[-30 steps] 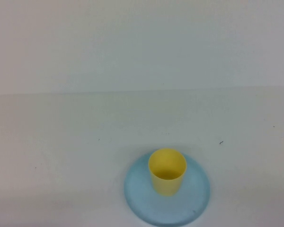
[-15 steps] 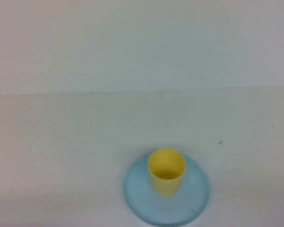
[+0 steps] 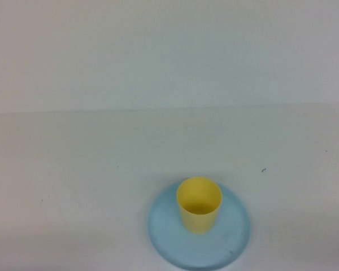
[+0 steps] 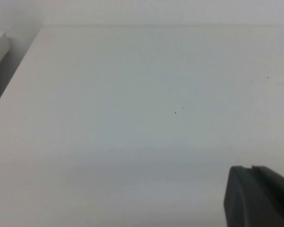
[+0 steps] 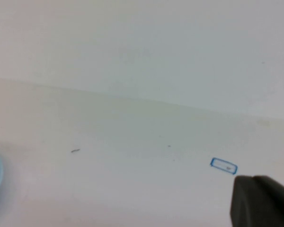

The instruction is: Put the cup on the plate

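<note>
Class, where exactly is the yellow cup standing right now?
In the high view, the cup stands upright on the plate, slightly toward its far edge, near the table's front edge and just right of centre.

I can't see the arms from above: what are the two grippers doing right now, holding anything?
Left gripper: only a dark tip shows, over bare table; nothing visibly held.
Right gripper: likewise, away from the cup, which stands on the plate.

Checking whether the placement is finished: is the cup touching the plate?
Touching. The high view shows the cup standing upright on the plate, no gap beneath. The left gripper and right gripper are elsewhere over bare table.
</note>
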You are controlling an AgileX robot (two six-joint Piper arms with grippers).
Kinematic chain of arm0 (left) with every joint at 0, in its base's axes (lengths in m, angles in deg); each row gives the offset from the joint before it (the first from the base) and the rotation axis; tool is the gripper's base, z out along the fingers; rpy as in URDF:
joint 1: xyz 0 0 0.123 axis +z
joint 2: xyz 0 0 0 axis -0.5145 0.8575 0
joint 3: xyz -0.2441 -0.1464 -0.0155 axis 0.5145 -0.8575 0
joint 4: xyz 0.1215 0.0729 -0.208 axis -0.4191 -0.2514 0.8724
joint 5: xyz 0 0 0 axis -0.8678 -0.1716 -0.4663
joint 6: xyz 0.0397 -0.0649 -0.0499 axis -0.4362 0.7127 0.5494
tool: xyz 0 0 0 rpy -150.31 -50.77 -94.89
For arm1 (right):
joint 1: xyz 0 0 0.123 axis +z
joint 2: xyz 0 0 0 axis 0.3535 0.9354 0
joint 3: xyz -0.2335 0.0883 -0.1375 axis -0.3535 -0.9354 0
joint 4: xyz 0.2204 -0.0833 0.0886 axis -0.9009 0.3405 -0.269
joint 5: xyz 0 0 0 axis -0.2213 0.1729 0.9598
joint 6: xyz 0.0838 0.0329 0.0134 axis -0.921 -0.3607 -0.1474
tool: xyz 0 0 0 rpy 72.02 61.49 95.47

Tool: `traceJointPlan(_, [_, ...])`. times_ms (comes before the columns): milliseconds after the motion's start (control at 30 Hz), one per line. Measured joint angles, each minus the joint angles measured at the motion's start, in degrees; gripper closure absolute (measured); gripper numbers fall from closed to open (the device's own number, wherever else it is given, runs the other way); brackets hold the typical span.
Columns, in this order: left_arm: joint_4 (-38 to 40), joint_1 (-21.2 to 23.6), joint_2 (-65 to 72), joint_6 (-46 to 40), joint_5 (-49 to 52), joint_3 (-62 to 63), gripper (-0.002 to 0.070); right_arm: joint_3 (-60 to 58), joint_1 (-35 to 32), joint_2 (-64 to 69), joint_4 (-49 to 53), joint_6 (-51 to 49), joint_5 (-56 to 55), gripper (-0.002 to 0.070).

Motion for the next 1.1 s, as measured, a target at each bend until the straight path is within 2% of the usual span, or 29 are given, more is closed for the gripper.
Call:
traceJointPlan(333, [-0.21,0.0,0.0,0.0,0.11,0.0,0.0674,-1.37,-5.64,-6.24,-0.11,1.67,6.43,0.0675])
traceJointPlan(600, [-0.21,0.0,0.0,0.0,0.11,0.0,0.0673,-1.37,-6.23,-6.24,-0.11,2.04,15.82,0.0676])
traceJointPlan(867, [-0.21,0.0,0.0,0.0,0.11,0.0,0.0674,-1.37,-6.23,-6.24,-1.18,1.65,16.16,0.0676])
traceJointPlan(1100, [-0.21,0.0,0.0,0.0,0.11,0.0,0.0674,-1.37,-6.23,-6.24,-1.7,-3.39,16.28,0.0676])
